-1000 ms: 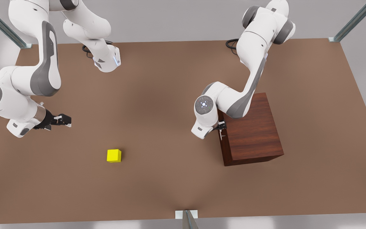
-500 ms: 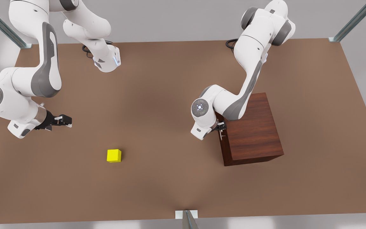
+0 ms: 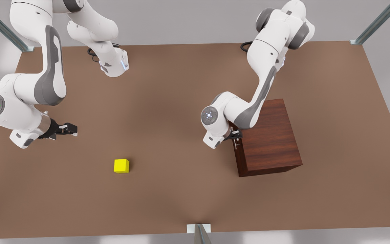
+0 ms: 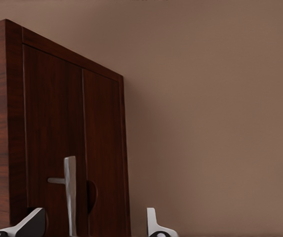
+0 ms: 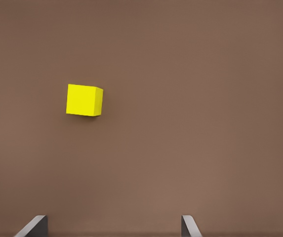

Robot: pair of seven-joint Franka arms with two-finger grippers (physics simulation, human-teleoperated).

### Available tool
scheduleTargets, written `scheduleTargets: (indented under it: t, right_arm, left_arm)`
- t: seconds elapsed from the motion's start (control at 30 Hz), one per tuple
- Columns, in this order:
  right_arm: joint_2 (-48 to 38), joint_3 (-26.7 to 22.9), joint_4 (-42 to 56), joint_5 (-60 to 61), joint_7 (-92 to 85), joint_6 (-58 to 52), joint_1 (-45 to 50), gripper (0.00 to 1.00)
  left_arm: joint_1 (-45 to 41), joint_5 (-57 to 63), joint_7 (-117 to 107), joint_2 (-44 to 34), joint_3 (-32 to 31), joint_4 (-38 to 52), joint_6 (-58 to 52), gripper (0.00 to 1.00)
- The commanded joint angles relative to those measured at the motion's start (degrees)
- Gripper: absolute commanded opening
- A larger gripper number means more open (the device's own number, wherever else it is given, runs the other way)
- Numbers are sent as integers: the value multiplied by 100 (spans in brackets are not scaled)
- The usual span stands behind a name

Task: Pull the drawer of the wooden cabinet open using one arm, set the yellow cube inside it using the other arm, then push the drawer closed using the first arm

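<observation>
The wooden cabinet (image 3: 269,139) stands at the front view's right, and its drawer (image 4: 52,123) sits flush and shut. My left gripper (image 3: 237,135) is at the drawer front, which faces the front view's left. In the left wrist view, the left gripper (image 4: 94,227) is open, and the silver bar handle (image 4: 70,192) stands between its fingertips (image 4: 32,224). The yellow cube (image 3: 121,166) rests on the table toward the front view's left. My right gripper (image 3: 69,128) hovers open, farther left and back from the cube (image 5: 84,100); nothing lies between the right gripper's (image 5: 112,227) fingers.
The brown table (image 3: 181,101) carries both arm bases at its far edge. Metal frame posts (image 3: 374,23) stand at the corners, and a bracket (image 3: 198,230) sits at the middle of the near edge. Open tabletop lies between the cube and the cabinet.
The left arm's wrist joint has drifted slightly to the front view's left while its gripper stayed at the handle. The right arm shifted a little. Drawer and cube have not moved.
</observation>
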Motion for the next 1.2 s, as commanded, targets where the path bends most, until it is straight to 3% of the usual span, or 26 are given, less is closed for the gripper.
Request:
scheduleTargets:
  t: [0.0, 1.17]
  right_arm:
    - [-6, -1, 3, 7, -10, -4, 0, 100]
    - [3, -1, 3, -2, -10, -4, 0, 100]
  left_arm:
    - [-9, 46, -60, 18, 0, 3, 33, 100]
    - [-325, -25, -878, 484, -26, 451, 587, 100]
